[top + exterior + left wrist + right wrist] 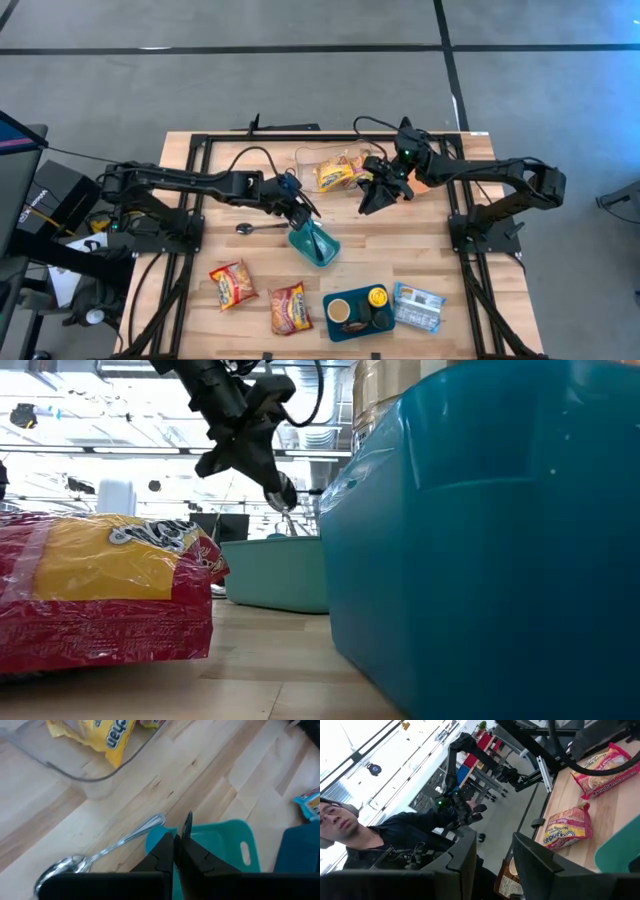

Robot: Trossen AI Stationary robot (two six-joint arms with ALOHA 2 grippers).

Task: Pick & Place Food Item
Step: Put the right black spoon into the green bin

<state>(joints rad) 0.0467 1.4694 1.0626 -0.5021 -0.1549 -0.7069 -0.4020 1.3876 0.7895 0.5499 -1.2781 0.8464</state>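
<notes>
Yellow noodle packet [333,176] lies lengthwise across clear tray [305,158]; right tool [372,197] released.

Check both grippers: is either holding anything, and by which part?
Only the left is holding something. The left gripper is shut on a thin utensil above the teal plastic bin; the right gripper stands open with nothing between its fingers.

Pale, smooth wooden table [210,775] (visible grain), shiny metal spoon [95,855], glossy plastic noodle packets [232,284], clear plastic container [65,762].
</notes>
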